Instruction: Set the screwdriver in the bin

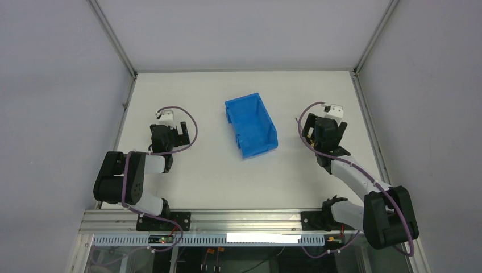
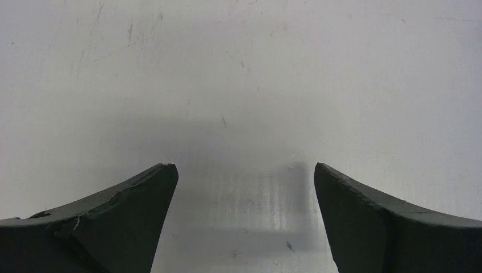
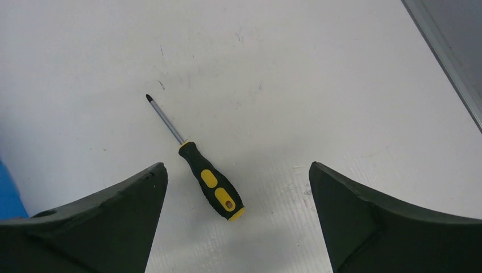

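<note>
The screwdriver [image 3: 210, 182], with a black and yellow handle and a thin metal shaft, lies flat on the white table. It shows whole only in the right wrist view, its tip pointing away to the upper left. My right gripper [image 3: 236, 165] is open above it. The handle lies between the fingers, nearer the left one, and nothing touches it. The blue bin [image 1: 250, 125] stands open-topped at the table's middle, left of the right gripper [image 1: 327, 133]. A blue sliver of the bin [image 3: 5, 196] shows at the wrist view's left edge. My left gripper [image 2: 244, 166] is open and empty over bare table, left of the bin in the top view [image 1: 172, 135].
A metal frame rail [image 3: 449, 57] runs along the table's right edge close to the right gripper. Grey enclosure walls [image 1: 51, 85] surround the table on the left, back and right. The arm bases sit on the near rail [image 1: 239, 219].
</note>
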Robot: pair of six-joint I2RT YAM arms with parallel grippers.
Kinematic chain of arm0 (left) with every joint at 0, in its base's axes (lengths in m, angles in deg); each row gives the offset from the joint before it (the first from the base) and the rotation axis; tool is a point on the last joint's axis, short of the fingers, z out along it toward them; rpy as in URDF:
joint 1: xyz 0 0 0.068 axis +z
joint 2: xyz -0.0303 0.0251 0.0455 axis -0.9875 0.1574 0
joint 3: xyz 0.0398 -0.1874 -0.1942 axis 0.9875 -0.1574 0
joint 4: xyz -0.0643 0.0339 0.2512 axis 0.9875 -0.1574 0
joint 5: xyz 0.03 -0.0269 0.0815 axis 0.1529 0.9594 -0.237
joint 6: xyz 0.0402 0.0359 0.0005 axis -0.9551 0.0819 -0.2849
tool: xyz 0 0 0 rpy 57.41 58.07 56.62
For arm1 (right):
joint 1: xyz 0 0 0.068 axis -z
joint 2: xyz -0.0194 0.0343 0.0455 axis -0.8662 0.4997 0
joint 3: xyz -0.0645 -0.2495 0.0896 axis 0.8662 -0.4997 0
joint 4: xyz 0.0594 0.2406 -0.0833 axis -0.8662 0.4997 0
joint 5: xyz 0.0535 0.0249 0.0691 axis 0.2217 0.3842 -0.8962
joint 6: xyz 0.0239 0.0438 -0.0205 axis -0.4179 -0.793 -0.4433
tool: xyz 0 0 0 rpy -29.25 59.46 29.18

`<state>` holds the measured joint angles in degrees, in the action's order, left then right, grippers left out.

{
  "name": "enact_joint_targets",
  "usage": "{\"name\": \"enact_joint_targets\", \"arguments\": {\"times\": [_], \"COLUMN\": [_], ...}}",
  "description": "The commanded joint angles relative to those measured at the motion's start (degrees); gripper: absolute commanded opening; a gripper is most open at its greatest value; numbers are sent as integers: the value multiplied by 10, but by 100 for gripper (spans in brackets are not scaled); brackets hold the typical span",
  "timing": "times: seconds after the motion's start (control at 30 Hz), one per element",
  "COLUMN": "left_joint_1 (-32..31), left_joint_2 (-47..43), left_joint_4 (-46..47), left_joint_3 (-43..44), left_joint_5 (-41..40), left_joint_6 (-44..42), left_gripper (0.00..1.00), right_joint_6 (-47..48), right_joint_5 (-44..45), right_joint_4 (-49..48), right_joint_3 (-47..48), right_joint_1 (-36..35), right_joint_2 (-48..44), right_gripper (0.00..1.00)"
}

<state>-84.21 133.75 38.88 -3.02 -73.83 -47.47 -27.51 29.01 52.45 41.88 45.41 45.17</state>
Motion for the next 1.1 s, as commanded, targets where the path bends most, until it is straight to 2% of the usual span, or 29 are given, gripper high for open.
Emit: {"name": "enact_joint_targets", "arguments": {"times": [0.0, 0.07, 0.17, 0.3, 0.43, 0.63, 0.83, 1.07], "left_joint_1": [4, 5, 5, 5, 5, 5, 5, 5], "left_joint_2": [-1, -1, -1, -1, 0, -1, -1, -1], "left_joint_4": [23, 23, 23, 23, 23, 24, 23, 23], "left_joint_3": [12, 12, 12, 12, 12, 12, 12, 12], "left_joint_5": [12, 12, 11, 11, 11, 11, 11, 11], "left_joint_6": [3, 4, 4, 4, 3, 4, 3, 4], "left_gripper": [100, 100, 100, 100, 100, 100, 100, 100], "right_joint_6": [-24, -19, 40, 68, 109, 146, 160, 167], "right_joint_5": [41, 34, -23, -51, -99, -151, -216, -243], "right_joint_4": [-38, 18, 185, 364, 468, 531, 531, 508], "right_joint_3": [27, 66, 164, 298, 394, 479, 497, 471], "right_joint_1": [-2, -2, -1, 8, 11, 23, 45, 54], "right_joint_2": [-1, 12, 57, 155, 243, 357, 410, 435], "right_gripper": [99, 99, 99, 99, 99, 94, 77, 57]}}
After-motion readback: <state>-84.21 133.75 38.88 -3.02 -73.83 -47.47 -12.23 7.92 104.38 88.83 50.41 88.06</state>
